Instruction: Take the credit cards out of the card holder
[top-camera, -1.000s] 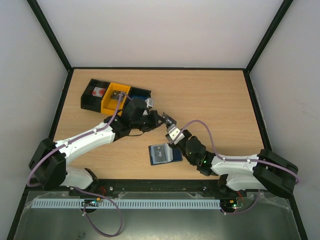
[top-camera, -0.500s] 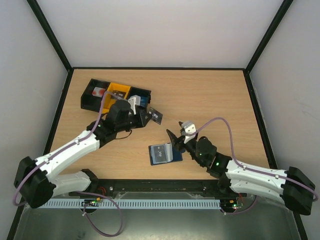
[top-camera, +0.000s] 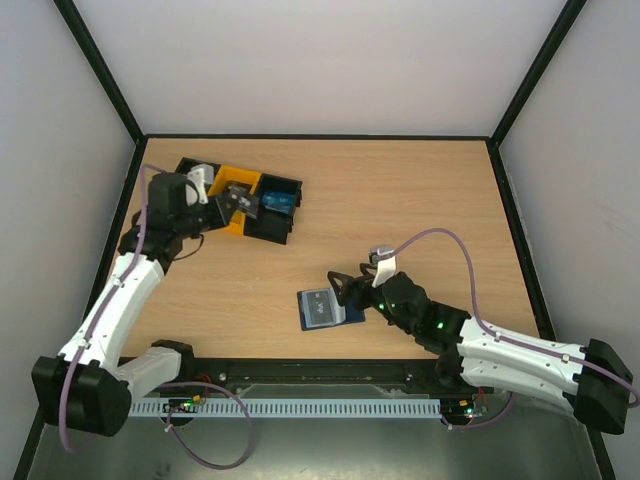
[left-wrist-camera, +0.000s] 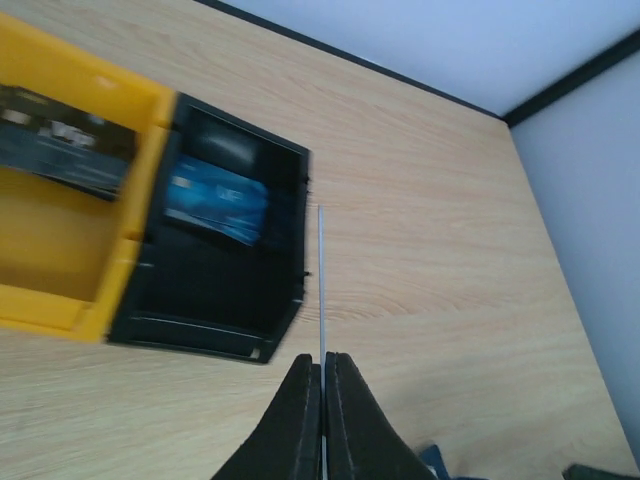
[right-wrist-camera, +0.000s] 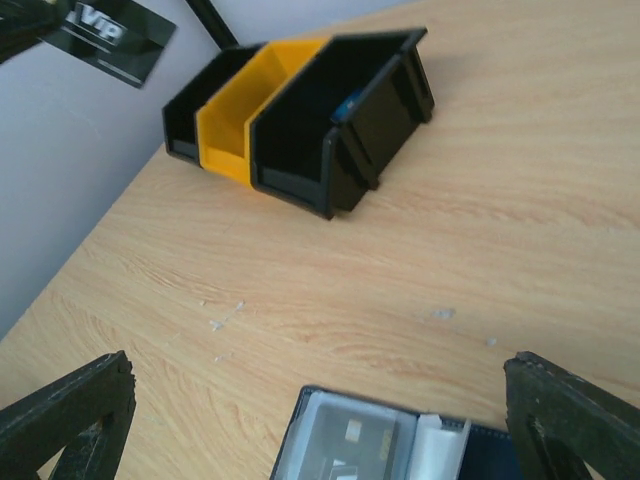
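The card holder (top-camera: 322, 308) lies open on the table near the front middle. In the right wrist view it (right-wrist-camera: 310, 440) shows a dark card (right-wrist-camera: 365, 450) behind a clear pocket. My right gripper (top-camera: 350, 288) hangs just right of it, open and holding nothing (right-wrist-camera: 318, 368). My left gripper (top-camera: 228, 203) is shut on a black credit card (top-camera: 243, 203) above the bins. That card shows edge-on (left-wrist-camera: 322, 280) between the closed jaws (left-wrist-camera: 323, 365), and as a black "VIP" card (right-wrist-camera: 110, 35) in the right wrist view. A blue card (left-wrist-camera: 215, 198) lies in the black bin (left-wrist-camera: 225, 290).
Three joined bins stand at the back left: a black one (top-camera: 180, 200), a yellow one (top-camera: 232, 222) and a black one (top-camera: 272, 228). The yellow bin (left-wrist-camera: 60, 260) holds a dark card (left-wrist-camera: 65, 140). Black frame rails border the table.
My left gripper carried the black card from the table's middle back left to above the bins. My right gripper opened wide and moved level beside the card holder.
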